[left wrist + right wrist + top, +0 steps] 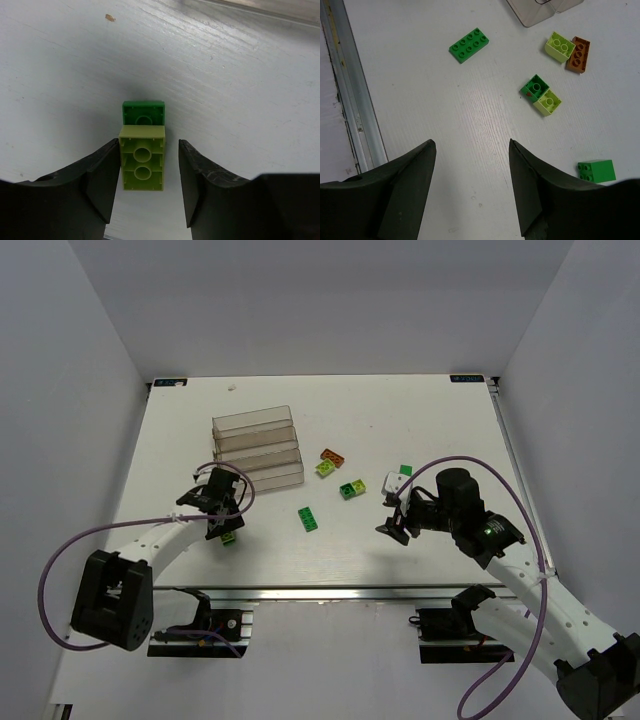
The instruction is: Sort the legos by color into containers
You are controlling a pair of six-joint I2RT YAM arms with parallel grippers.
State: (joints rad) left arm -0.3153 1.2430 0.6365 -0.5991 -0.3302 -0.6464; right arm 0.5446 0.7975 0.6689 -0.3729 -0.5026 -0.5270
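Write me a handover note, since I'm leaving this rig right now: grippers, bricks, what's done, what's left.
Left gripper: open around a lime-green plastic brick joined to a dark green brick, just in front of the clear plastic containers; not clamped yet.
Right gripper: open, empty, above the table.
Loose on the table: flat green plate, lime brick beside orange brick, green-and-lime pair, small green block.
Done: no brick visible in any container.
Left: sort everything by colour.
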